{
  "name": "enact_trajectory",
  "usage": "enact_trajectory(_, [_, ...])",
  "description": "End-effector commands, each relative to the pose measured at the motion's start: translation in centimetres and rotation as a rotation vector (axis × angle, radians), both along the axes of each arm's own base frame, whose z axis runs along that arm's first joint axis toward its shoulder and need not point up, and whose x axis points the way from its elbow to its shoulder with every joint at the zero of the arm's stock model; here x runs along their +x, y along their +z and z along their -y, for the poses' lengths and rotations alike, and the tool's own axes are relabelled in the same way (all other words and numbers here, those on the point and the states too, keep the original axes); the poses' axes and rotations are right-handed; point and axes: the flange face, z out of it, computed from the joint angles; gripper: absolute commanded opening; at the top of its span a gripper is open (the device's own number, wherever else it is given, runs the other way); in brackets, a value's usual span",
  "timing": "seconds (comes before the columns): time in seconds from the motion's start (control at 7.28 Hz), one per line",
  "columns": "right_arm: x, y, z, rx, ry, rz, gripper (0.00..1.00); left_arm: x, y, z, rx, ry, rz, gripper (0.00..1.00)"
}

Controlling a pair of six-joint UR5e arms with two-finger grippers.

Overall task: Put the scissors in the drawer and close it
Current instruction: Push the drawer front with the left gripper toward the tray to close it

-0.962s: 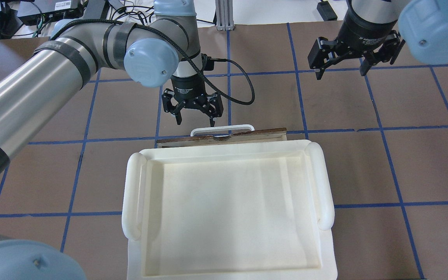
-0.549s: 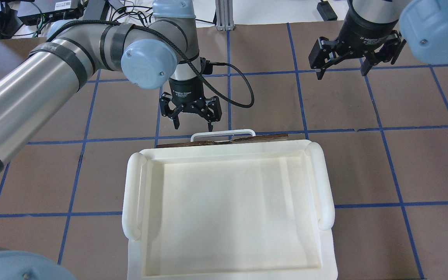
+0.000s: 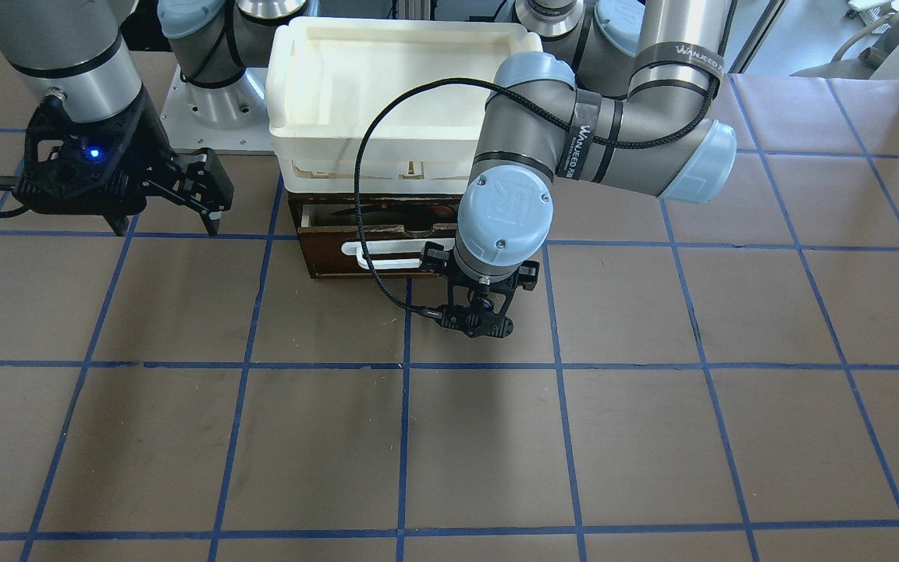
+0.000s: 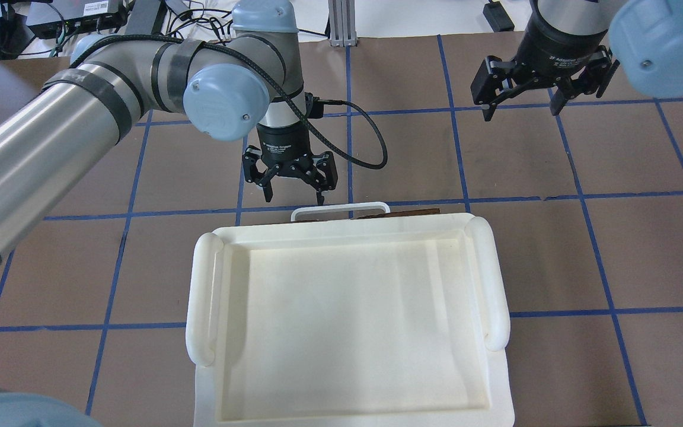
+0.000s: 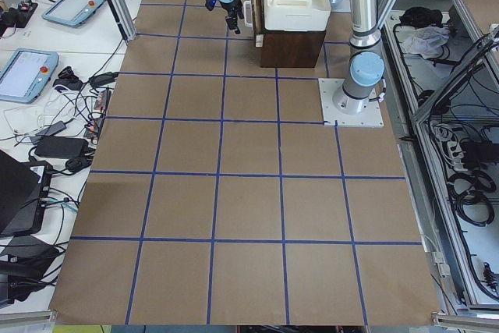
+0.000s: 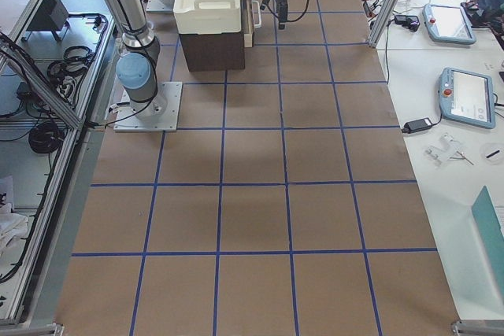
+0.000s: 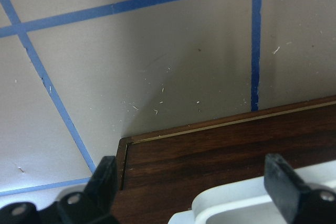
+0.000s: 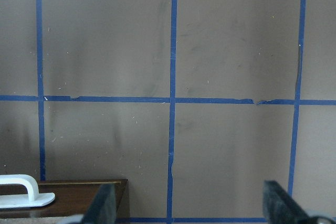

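The drawer (image 3: 332, 251) has a dark brown front and a white bar handle (image 3: 383, 254). It stands out only a little from under the white tray. In the narrow gap above its front, a dark blade shape with a touch of orange-red shows, the scissors (image 3: 410, 215), mostly hidden. In the overhead view only the handle (image 4: 340, 209) and a thin strip of the drawer's front (image 4: 404, 212) show. My left gripper (image 4: 294, 197) is open and empty, its fingertips just beyond the handle. The left wrist view shows the drawer's front (image 7: 210, 161) between the open fingers (image 7: 104, 182). My right gripper (image 4: 520, 112) is open and empty, far to the right.
A large white plastic tray (image 4: 199, 284) sits on top of the dark wooden cabinet (image 5: 290, 46) that houses the drawer. The brown table with blue tape lines (image 4: 614, 249) lies around it. A black cable (image 3: 375, 257) loops from the left wrist across the drawer's front.
The drawer has slid in under the tray, so less of its front shows. My left gripper moved with the handle toward the cabinet. The right arm has barely moved.
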Motion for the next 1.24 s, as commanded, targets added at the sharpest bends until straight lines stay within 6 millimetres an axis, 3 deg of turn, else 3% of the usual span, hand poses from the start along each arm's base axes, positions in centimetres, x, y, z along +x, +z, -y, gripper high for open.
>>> enact_trajectory(0.0, [0.0, 0.0, 0.0, -0.002, 0.0, 0.0, 1.0, -0.1, 0.0, -0.2, 0.003, 0.033, 0.012, 1.0])
enact_trajectory(0.82, [-0.2, -0.1, 0.1, 0.001, -0.002, -0.002, 1.0, -0.1, -0.3, -2.2, 0.029, 0.039, 0.025, 1.0])
enact_trajectory(1.1, [-1.3, -0.1, 0.3, 0.003, -0.016, -0.002, 1.0, 0.1, -0.3, -3.0, 0.031, 0.062, 0.035, 1.0])
